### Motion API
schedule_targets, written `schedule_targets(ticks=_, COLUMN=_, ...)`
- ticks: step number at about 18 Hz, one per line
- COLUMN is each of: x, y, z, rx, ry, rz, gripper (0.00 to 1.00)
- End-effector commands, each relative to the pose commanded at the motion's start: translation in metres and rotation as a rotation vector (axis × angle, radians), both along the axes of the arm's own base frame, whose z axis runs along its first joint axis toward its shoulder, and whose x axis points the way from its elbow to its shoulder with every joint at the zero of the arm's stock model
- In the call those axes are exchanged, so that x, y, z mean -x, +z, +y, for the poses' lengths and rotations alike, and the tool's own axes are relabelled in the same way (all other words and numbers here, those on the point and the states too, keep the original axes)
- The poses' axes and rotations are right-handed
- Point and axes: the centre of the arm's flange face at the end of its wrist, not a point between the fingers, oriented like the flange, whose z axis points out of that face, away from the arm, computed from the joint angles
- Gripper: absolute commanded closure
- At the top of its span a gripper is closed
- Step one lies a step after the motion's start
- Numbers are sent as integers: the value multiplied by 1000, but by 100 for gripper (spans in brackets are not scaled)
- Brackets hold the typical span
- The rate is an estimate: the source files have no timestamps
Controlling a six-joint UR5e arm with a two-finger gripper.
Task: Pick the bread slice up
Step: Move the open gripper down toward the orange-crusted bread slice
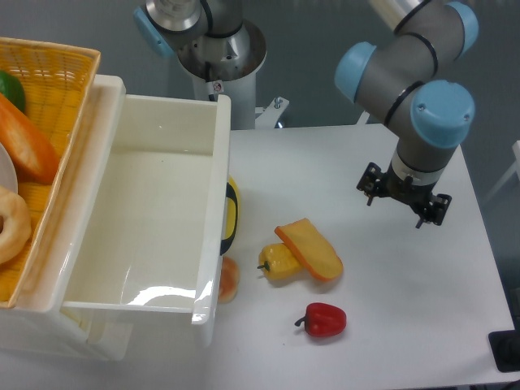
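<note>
Landmark for all positions: the white bin [162, 203].

Left of the bin, a wicker basket [49, 73] holding an orange loaf [28, 146] and a pale ring-shaped piece [12, 223]. Not targets.

Against the bin's right wall: a yellow-and-black object [232, 213] and, lower, an orange-pink piece [229, 280], both partly hidden by the wall; identity unclear.

Right of the bin, on the white table [422, 317]: yellow bell pepper [278, 262] touching the bread slice [310, 249] on the slice's left side. Slice lies flat, yellow-orange face up, darker crust rim, long axis running from upper left to lower right. Red bell pepper [325, 319] sits near it, lower, not touching.

Further right of the bin: claw [404, 200], pointing down, well apart from the slice and holding nothing. Seen from above behind the wrist — how wide the jaws stand, cannot tell.

Step in hand, judged: approach not yet made. To do it well — bring the claw over the slice's right half, away from the yellow pepper, and turn the wrist so the jaws close across the narrow width. Slice looks thin, so descend almost to the table. Risk: a fingertip catching the pepper, or the slice sliding away.
</note>
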Motion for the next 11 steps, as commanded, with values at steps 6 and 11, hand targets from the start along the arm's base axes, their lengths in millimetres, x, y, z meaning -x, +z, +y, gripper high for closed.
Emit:
schedule_targets(ticks=6, x=-2, y=-18, z=3, rx=13, ry=78, rz=-6, gripper=0)
schedule_targets(ticks=11, x=-38, y=-24, z=-4, rx=121, ry=281, rz=37, gripper=0)
